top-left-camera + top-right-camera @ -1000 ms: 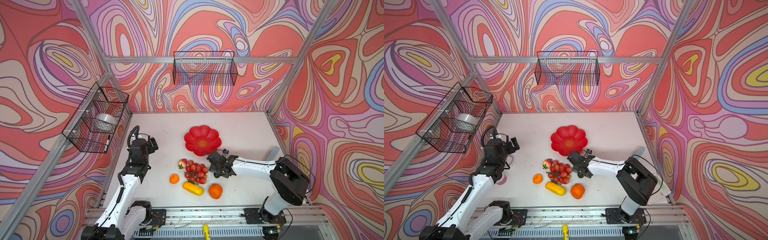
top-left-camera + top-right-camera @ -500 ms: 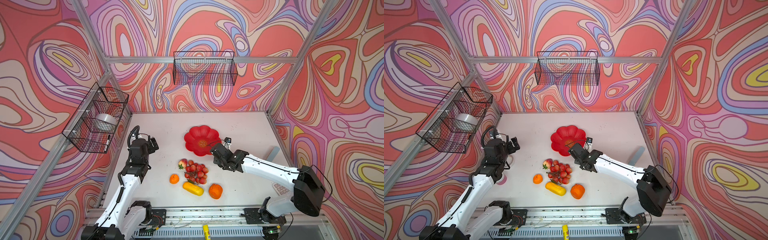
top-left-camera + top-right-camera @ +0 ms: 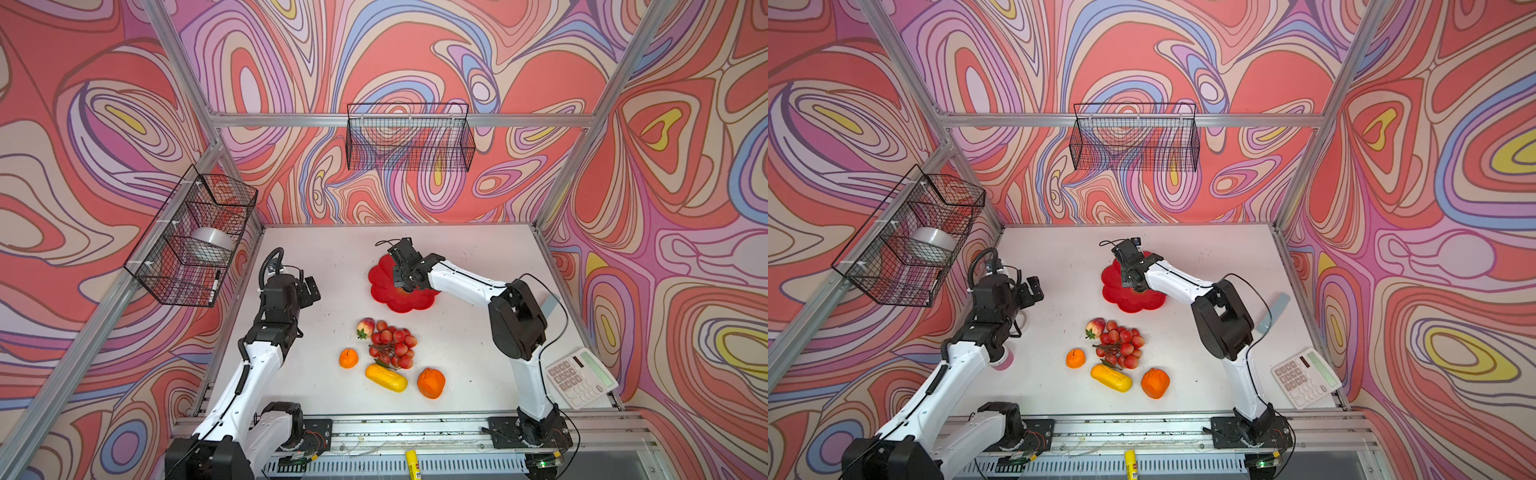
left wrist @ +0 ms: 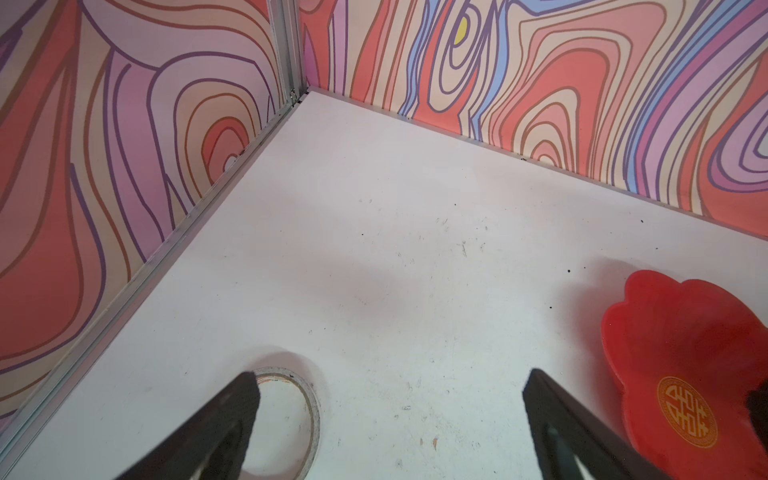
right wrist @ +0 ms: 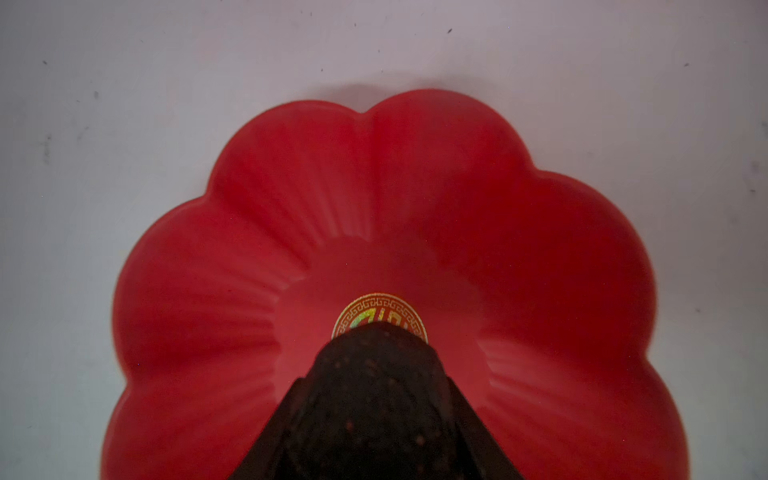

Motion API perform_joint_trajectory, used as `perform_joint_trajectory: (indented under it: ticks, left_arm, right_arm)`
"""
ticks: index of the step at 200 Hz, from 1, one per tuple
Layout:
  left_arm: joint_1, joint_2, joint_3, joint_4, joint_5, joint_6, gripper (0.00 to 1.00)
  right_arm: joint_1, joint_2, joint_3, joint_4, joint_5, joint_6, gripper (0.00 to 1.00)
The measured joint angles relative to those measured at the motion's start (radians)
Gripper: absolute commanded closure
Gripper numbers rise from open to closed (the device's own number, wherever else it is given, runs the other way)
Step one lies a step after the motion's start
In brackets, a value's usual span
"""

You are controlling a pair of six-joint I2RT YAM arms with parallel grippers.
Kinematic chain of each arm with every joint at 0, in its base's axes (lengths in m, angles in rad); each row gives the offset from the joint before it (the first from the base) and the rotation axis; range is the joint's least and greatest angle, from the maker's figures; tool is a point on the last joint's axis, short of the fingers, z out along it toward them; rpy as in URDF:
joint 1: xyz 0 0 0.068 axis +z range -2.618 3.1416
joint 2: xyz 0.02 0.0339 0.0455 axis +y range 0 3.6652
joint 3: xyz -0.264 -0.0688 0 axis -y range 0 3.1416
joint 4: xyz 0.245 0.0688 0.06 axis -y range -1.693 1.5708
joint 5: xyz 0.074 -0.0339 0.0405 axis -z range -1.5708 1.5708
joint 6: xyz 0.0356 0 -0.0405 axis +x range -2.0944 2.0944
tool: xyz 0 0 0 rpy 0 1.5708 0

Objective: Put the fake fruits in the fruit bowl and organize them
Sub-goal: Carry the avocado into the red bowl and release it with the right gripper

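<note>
My right gripper [image 3: 405, 282] [image 5: 376, 384] is shut on the dark bumpy avocado [image 5: 378, 415], held just above the centre of the red scalloped fruit bowl [image 3: 409, 305] [image 3: 1129, 302] [image 5: 374, 187], over its gold emblem. In both top views the other fake fruits lie on the table nearer the front: a strawberry [image 3: 365, 327], a bunch of red berries [image 3: 392, 343], a small orange [image 3: 348, 358], a yellow oblong fruit [image 3: 386, 377] and a bigger orange [image 3: 431, 382]. My left gripper [image 3: 309, 289] [image 4: 390, 382] stands open and empty, left of the bowl [image 4: 673, 332].
A tape roll [image 4: 291, 415] lies on the table under my left gripper. A calculator [image 3: 579, 378] sits at the front right edge. Black wire baskets hang on the back wall [image 3: 409, 137] and the left wall [image 3: 195, 241]. A glue stick [image 3: 411, 459] lies on the front rail.
My right gripper closed on the avocado beside the berries, then carried it back to above the bowl's centre. The left arm has not moved.
</note>
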State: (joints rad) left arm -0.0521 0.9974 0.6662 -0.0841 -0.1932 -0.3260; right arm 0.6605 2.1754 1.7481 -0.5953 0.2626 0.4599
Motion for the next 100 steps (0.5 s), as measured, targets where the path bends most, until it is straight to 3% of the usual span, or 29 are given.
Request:
perform_joint_trajectory:
  ticks: [29, 55, 100]
  left_arm:
    - [0.000, 0.000, 0.003, -0.002, 0.003, 0.000, 0.00]
    - [0.000, 0.000, 0.003, -0.002, 0.004, 0.000, 0.00]
    - [0.000, 0.000, 0.006, -0.015, -0.020, -0.002, 0.01]
  right_arm:
    - [-0.032, 0.074, 0.034, -0.003, -0.050, -0.025, 0.60]
    - [-0.047, 0.097, 0.040, -0.002, -0.074, -0.030, 0.50]
    - [-0.055, 0.106, 0.068, -0.006, -0.107, -0.027, 0.24]
